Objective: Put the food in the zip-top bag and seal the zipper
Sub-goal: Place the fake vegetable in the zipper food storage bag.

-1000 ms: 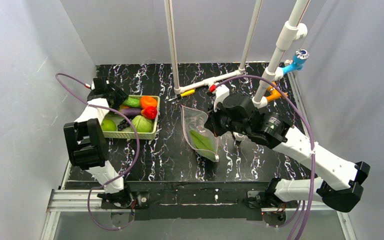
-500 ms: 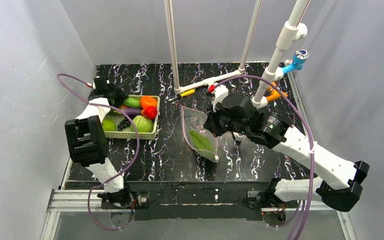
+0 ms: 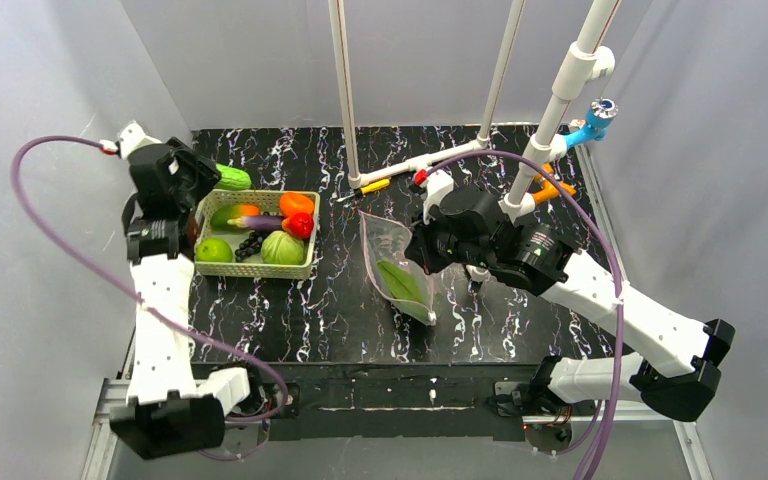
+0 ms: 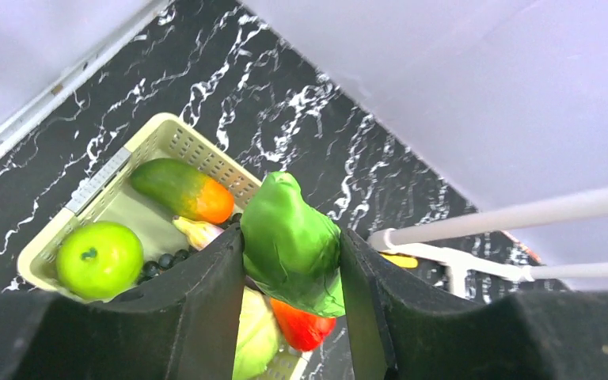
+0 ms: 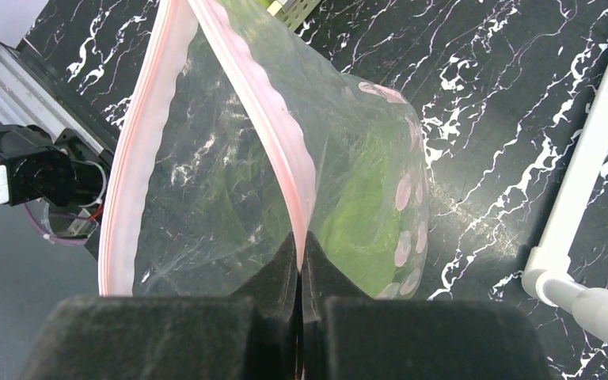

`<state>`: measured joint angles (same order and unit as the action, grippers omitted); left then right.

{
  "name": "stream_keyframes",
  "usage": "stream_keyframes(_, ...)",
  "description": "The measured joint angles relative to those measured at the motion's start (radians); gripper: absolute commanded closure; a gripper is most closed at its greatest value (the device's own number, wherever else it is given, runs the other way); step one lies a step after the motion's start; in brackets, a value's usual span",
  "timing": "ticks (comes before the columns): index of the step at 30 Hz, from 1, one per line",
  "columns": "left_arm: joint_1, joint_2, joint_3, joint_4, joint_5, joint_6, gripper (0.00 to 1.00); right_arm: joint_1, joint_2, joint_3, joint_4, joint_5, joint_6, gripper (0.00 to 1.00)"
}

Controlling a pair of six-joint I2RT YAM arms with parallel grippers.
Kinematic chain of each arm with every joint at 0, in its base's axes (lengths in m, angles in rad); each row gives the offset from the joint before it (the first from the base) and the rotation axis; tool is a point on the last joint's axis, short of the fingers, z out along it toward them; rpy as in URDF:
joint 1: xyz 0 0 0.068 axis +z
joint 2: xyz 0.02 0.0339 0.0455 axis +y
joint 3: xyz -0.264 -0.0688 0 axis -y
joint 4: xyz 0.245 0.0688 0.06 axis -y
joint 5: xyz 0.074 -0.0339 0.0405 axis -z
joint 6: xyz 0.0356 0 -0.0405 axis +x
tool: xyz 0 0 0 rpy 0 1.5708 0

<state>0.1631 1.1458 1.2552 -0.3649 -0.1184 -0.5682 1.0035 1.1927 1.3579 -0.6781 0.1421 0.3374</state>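
My left gripper [image 3: 210, 180] is shut on a green cucumber-like toy vegetable [image 3: 231, 178], held in the air above the far left corner of the pale lattice basket [image 3: 260, 272]. In the left wrist view the green piece [image 4: 293, 253] sits between my black fingers [image 4: 206, 301]. The basket holds a green apple [image 3: 216, 250], a red tomato [image 3: 301, 224], an orange piece [image 3: 297, 203] and a pale green leafy piece [image 3: 282, 248]. My right gripper [image 3: 425, 245] is shut on the pinkish zipper strip [image 5: 281, 150] of the clear bag [image 3: 397, 268], holding its mouth open. A green leafy piece [image 5: 364, 229] lies inside.
White pipe posts and a crossbar [image 3: 415, 165] stand at the back centre, with a yellow-handled tool [image 3: 370, 187] beside them. An orange tool [image 3: 550, 187] and a blue fitting [image 3: 592, 120] are at the back right. Grey walls close in both sides.
My left arm has risen out of the basket with the green vegetable and swung up and to the left. The right arm and the bag have hardly moved.
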Motion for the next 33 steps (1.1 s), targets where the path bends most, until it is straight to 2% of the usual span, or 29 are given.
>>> stream_keyframes(4, 0.001, -0.146, 0.051, -0.094, 0.073, -0.018, 1.0, 0.0, 0.008, 0.0, 0.0, -0.008, 0.006, 0.99)
stream_keyframes(11, -0.021, -0.272, 0.007, -0.143, 0.525, -0.211, 1.0, 0.0, 0.022, 0.001, 0.013, -0.019, 0.029, 0.99)
stream_keyframes(16, -0.117, -0.28, 0.0, -0.156, 0.706, -0.263, 1.0, 0.0, 0.035, 0.001, 0.029, -0.019, 0.055, 0.99)
stream_keyframes(20, -0.313, -0.32, -0.005, -0.141, 0.768, -0.274, 1.0, 0.0, 0.036, 0.001, 0.034, -0.021, 0.074, 0.99)
stream_keyframes(25, -0.539, -0.35, -0.043, -0.127, 0.771, -0.271, 1.0, 0.0, 0.036, 0.003, 0.032, -0.02, 0.079, 0.99)
stream_keyframes(28, -0.644, -0.324, -0.047, -0.117, 0.737, -0.266, 1.0, 0.0, 0.035, 0.011, 0.03, -0.021, 0.079, 0.99)
stream_keyframes(33, -0.82, -0.23, -0.047, -0.107, 0.592, -0.263, 1.0, 0.0, 0.035, 0.014, 0.03, -0.023, 0.079, 0.99)
